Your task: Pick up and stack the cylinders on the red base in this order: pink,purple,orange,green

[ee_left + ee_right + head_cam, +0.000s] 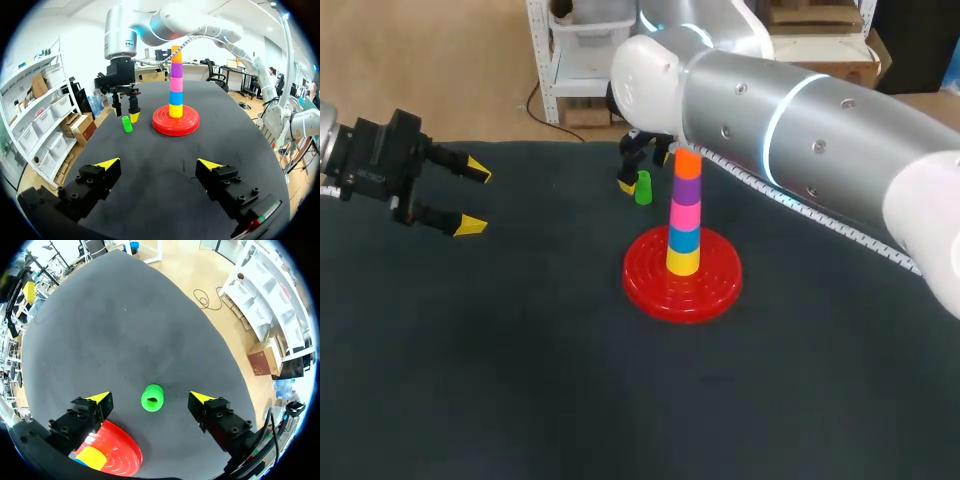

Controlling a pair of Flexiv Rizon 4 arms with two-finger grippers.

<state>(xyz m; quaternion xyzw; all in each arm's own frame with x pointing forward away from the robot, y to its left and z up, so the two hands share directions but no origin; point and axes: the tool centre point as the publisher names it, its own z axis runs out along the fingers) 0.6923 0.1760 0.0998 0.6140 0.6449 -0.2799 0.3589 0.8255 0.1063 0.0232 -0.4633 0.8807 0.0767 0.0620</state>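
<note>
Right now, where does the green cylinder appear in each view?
Head view: the green cylinder stands on the table behind the red base, under the right arm's jaws.
Left wrist view: the cylinder is far ahead of the open jaws, beside the red base.
Right wrist view: the cylinder is straight ahead, between the open jaws.
Shared landmark: the red base.

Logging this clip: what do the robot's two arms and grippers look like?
The right arm is built of thick silver-grey tubes with white rounded joints, a glowing pale ring around one link and a braided cable along it. The left gripper and right gripper are black and blocky, with screw heads and bright yellow wedge tips.
</note>
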